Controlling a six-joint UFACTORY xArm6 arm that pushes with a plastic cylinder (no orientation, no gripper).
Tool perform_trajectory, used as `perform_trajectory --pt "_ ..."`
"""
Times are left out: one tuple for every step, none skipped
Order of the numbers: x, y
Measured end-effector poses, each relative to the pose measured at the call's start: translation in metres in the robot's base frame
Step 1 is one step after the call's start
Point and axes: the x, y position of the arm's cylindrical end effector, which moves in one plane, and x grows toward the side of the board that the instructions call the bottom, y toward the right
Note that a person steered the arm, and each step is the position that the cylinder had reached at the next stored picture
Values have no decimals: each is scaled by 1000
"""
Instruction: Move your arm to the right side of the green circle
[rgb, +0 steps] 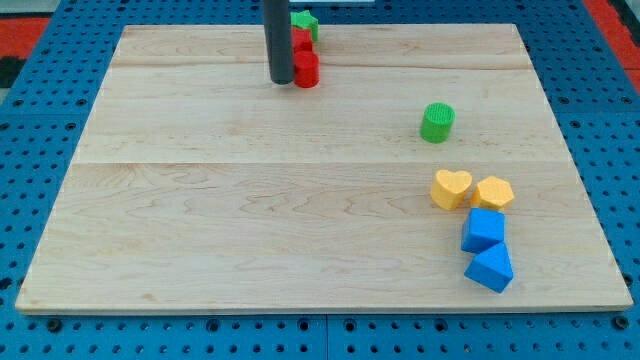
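Note:
The green circle (437, 122) is a short green cylinder standing on the wooden board (250, 200) at the view's right, a little above the middle. My rod comes down from the view's top and my tip (281, 81) rests on the board near the top edge, far to the left of the green circle. The tip touches or nearly touches the left side of a red block (306, 70). A second red block (301, 40) and a green block (305, 21) sit just above it, partly hidden by the rod.
A yellow heart (451, 188) and a yellow hexagon (493, 192) lie below the green circle. A blue block (483, 230) and a blue block (489, 268) lie under them near the right bottom. Blue pegboard surrounds the board.

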Motion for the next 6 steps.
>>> perform_trajectory --pt "-4 4" --pt "5 4" --pt "32 18" --pt "34 125" --pt "30 233" --pt "62 277"
